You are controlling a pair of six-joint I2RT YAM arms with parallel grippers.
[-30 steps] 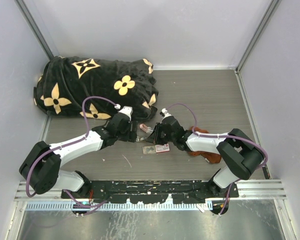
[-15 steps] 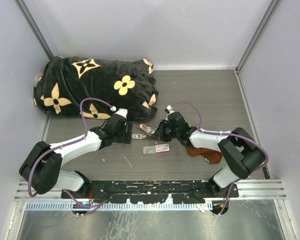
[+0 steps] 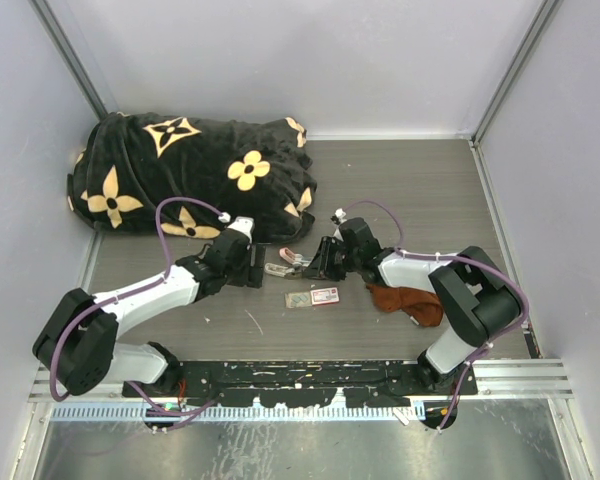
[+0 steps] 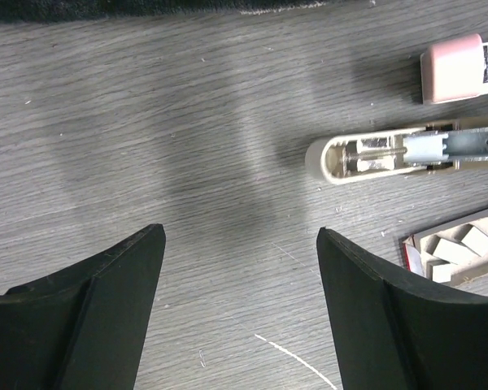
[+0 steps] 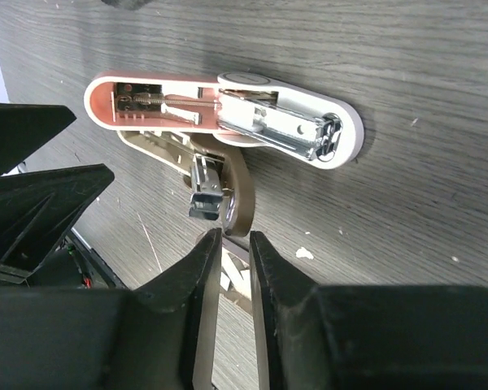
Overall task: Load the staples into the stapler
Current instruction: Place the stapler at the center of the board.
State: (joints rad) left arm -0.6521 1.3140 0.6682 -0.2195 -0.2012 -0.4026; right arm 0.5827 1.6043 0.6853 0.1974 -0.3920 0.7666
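Observation:
The stapler (image 3: 283, 263) lies opened out on the table between my two grippers. In the right wrist view its pink and white halves (image 5: 228, 114) are spread flat, with the metal inner part showing. My right gripper (image 5: 234, 237) hovers just short of the stapler's brownish lower arm; its jaws are slightly apart with nothing between them. My left gripper (image 4: 238, 236) is wide open over bare table, left of the stapler (image 4: 390, 154). The staples' box (image 3: 315, 297) lies just in front, its tray (image 4: 459, 248) holding pale strips.
A rust-brown cloth (image 3: 405, 300) lies under my right forearm. A black blanket with yellow flowers (image 3: 195, 170) fills the back left. Grey walls close in the table on three sides.
My right gripper has drawn back towards the rear and its jaws have parted a little. My left gripper has shifted slightly left and opened wider. More of the brown cloth shows.

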